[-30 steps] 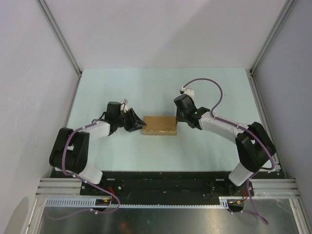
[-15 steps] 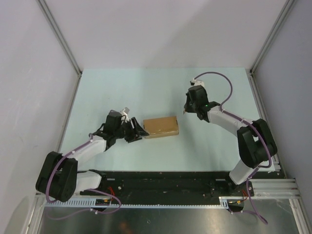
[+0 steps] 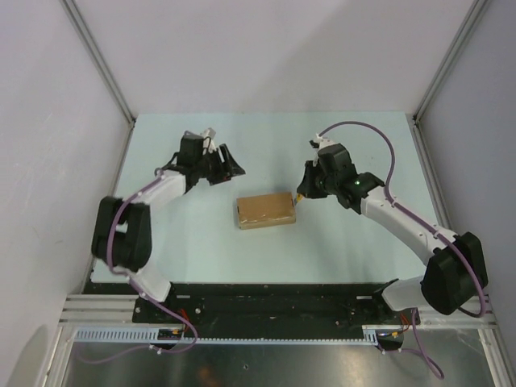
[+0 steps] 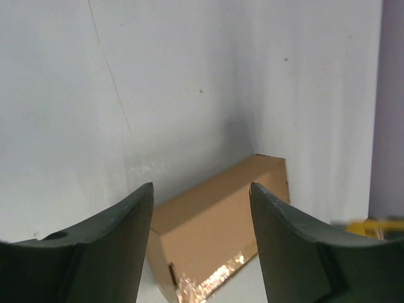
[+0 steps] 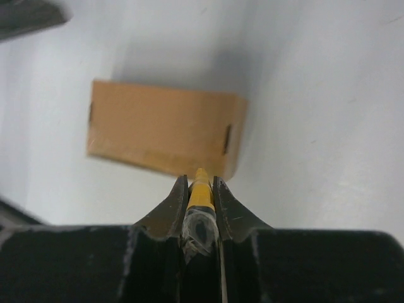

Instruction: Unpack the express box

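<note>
— Two arms live. Where's the box?
— The express box [image 3: 264, 211] lies flat mid-table, lid down. My right gripper [image 3: 300, 194] is clamped on the utility knife [image 5: 201, 188], tip just beside the box's right end. My left gripper [image 3: 232, 165] is spread wide, empty, well apart from it.
— Which step?
— Opening the seal, I judge. Next: line the blade on the tape and steady the box with the left.

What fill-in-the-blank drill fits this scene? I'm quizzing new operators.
The right claw is shut on a utility knife coloured ____.
The left claw is ____ and holds nothing.
The express box lies with its lid ____.
Missing: yellow; open; closed.
</note>
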`<state>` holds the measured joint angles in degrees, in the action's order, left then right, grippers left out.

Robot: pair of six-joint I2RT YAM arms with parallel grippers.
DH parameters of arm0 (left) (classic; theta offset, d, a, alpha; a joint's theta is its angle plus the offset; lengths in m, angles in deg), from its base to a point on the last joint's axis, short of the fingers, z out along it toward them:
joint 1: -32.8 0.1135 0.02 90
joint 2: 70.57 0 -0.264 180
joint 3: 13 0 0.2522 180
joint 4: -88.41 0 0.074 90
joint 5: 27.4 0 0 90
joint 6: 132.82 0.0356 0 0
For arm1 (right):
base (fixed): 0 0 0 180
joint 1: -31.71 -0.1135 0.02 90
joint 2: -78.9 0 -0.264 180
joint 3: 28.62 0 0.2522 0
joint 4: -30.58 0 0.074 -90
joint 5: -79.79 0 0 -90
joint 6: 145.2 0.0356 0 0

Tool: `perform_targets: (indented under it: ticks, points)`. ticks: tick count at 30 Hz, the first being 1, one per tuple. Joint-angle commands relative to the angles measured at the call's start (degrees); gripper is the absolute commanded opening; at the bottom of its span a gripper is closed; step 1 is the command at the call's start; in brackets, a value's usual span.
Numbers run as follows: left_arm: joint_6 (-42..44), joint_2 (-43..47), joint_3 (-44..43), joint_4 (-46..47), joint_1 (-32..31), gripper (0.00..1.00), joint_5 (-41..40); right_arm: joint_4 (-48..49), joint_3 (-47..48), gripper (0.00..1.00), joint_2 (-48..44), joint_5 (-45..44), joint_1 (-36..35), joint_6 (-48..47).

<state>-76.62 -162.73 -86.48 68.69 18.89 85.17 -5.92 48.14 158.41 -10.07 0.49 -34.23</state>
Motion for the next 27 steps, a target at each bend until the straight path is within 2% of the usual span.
perform_targets:
  ticks: [1,6,11,15,27]
  points:
    - [3.0,-8.2,-5.4,-3.7,0.7,0.65,4.8,-5.0,-0.2,0.0,-1.8,12.7,-0.9,0.9]
    - [2.5,-12.3,-5.1,-4.3,0.7,0.59,9.1,-6.1,-0.9,0.0,1.3,16.2,-1.5,0.9]
    - [2.4,-12.3,-2.6,-4.4,0.6,0.54,10.3,-7.2,-0.9,0.0,5.4,17.1,-2.2,0.7]
    - [1.9,-11.6,-1.3,-4.7,0.6,0.48,11.3,-4.5,-0.6,0.0,8.3,17.3,-2.2,0.6]
    - [0.4,-6.3,4.3,-5.1,0.6,0.42,10.4,-0.1,1.0,0.0,15.1,9.4,-1.8,-2.7]
